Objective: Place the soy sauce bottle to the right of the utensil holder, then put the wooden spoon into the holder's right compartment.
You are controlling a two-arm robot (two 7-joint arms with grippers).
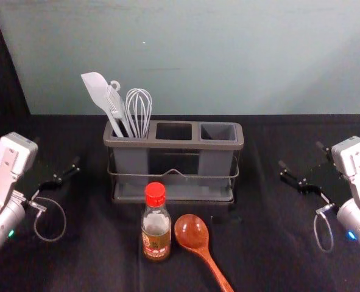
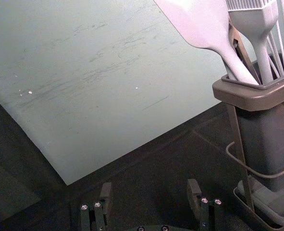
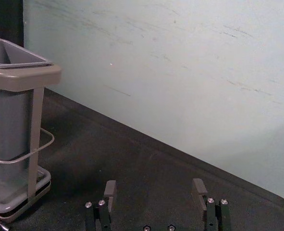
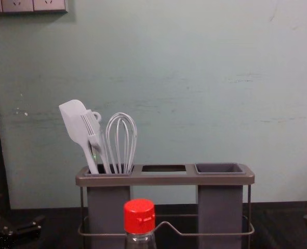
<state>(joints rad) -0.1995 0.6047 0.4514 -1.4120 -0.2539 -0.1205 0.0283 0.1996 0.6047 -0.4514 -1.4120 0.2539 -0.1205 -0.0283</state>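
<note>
The soy sauce bottle (image 1: 157, 234) stands upright on the bench (image 1: 94, 258) before the utensil holder (image 1: 189, 144), the wooden spoon (image 1: 193, 233) lying just to its right. A spatula (image 1: 97, 91) and whisk (image 1: 139, 111) fill the holder's left compartment. The left gripper (image 1: 56, 152) and right gripper (image 1: 301, 156) flank the holder, jaws open.

Wooden spoon (image 1: 190, 230): smooth, glossy wood
Soy sauce bottle (image 1: 156, 235): transparent, shiny
Bottle cap (image 1: 155, 194): smooth plastic
Utensil holder (image 1: 189, 145): matt plastic
Wire rail (image 4: 221, 234): smooth metal
Table covering (image 1: 94, 249): matt cloth
</note>
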